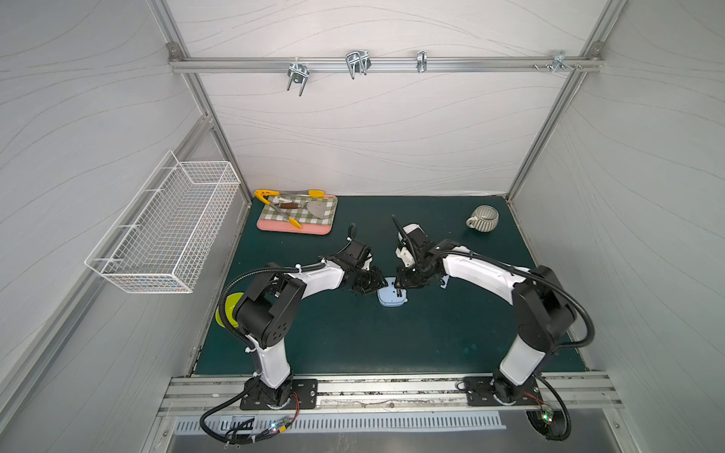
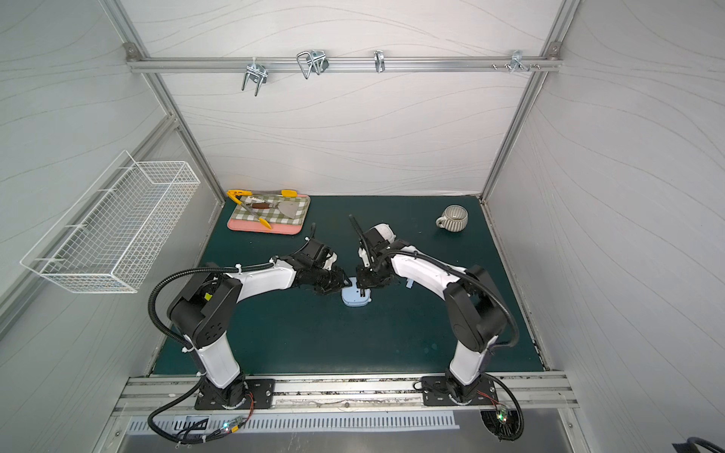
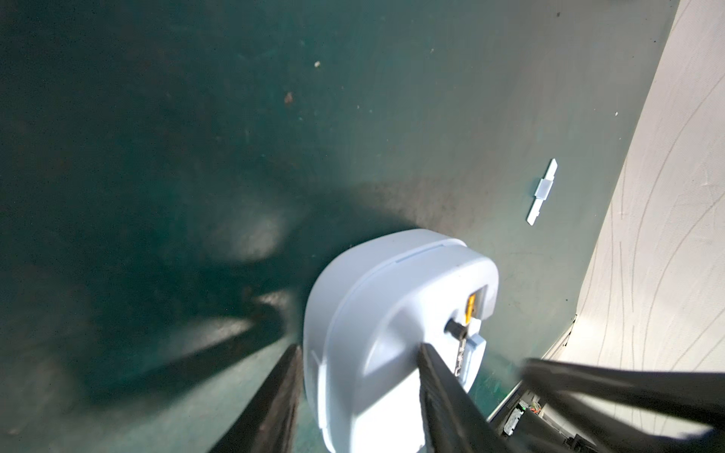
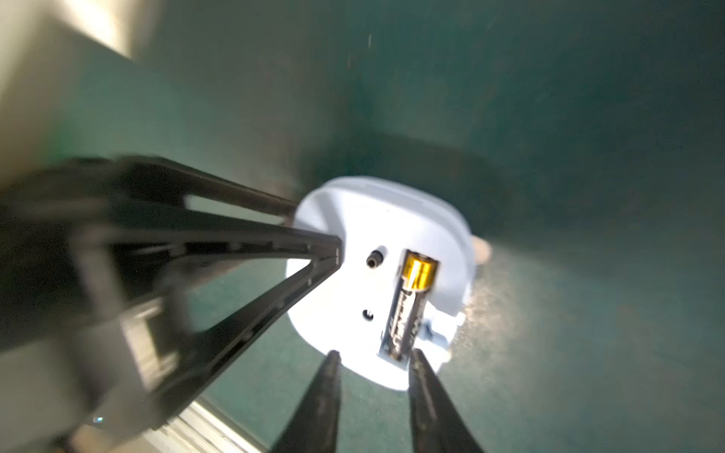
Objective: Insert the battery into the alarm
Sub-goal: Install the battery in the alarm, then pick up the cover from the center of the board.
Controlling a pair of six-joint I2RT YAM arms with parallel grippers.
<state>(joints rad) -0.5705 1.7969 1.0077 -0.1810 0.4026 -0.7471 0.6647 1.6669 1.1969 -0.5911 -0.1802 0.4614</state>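
The alarm is a pale blue rounded case lying back-up on the green mat, seen in both top views. My left gripper is shut on the alarm, one finger on its side and one in a hollow of its back. The battery, black with a gold end, lies in the open slot of the alarm. My right gripper stands open at the alarm's edge, one fingertip just beside the battery's black end and not gripping it.
A small pale cover piece lies loose on the mat beside the right arm. At the back are a pink tray of utensils and a striped mug. A wire basket hangs on the left wall.
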